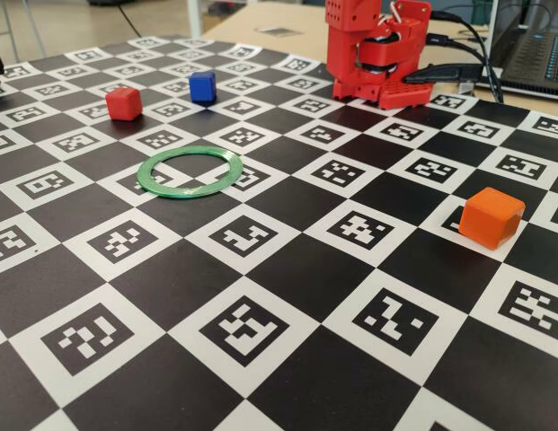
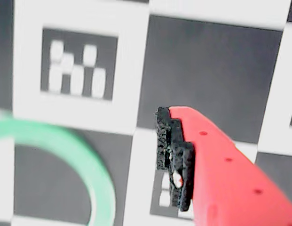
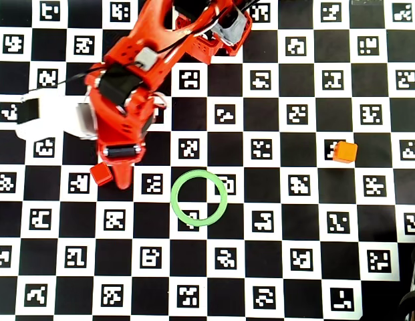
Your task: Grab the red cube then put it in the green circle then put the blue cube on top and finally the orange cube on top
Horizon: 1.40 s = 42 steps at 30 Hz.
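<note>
The red cube (image 1: 124, 103) sits on the board at the far left, and the blue cube (image 1: 202, 87) stands a little to its right. Nearer the camera lies the green circle (image 1: 190, 171), with nothing inside it. On the right, apart from the rest, rests the orange cube (image 1: 491, 218). From overhead my gripper (image 3: 120, 178) hangs high, its tip beside the red cube (image 3: 101, 174) and left of the green circle (image 3: 199, 197). The arm hides the blue cube there. In the wrist view one padded finger (image 2: 176, 155) shows with nothing against it, and part of the green circle (image 2: 91, 165) lies at the lower left.
The arm's red base (image 1: 377, 54) stands at the board's far edge with cables and a laptop (image 1: 530, 54) behind it. A white and black piece (image 3: 43, 114) shows left of the arm from overhead. The checkered marker board (image 1: 261, 341) covers the table.
</note>
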### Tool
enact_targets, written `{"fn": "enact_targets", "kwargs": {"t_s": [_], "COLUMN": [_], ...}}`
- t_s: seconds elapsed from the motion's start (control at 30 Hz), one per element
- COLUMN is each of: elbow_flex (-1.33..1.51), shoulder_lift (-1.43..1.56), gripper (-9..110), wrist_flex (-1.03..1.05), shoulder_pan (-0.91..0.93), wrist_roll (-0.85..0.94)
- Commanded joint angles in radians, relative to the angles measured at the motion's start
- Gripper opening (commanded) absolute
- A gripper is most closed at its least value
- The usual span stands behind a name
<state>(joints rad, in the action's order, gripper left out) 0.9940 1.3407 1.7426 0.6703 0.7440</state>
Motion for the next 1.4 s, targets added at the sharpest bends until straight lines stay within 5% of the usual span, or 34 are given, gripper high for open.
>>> {"fn": "enact_targets", "kwargs": {"t_s": [0.0,0.33,1.37], "elbow_flex": [-0.121,-0.212,0.221], "shoulder_lift": [-0.017,-0.179,-0.282], "gripper": [42,43,44], "wrist_flex": [0.087,0.048,-0.434], "shoulder_pan": [0.044,0.086,0.057], "wrist_roll": [0.023,0.051,0.058]}}
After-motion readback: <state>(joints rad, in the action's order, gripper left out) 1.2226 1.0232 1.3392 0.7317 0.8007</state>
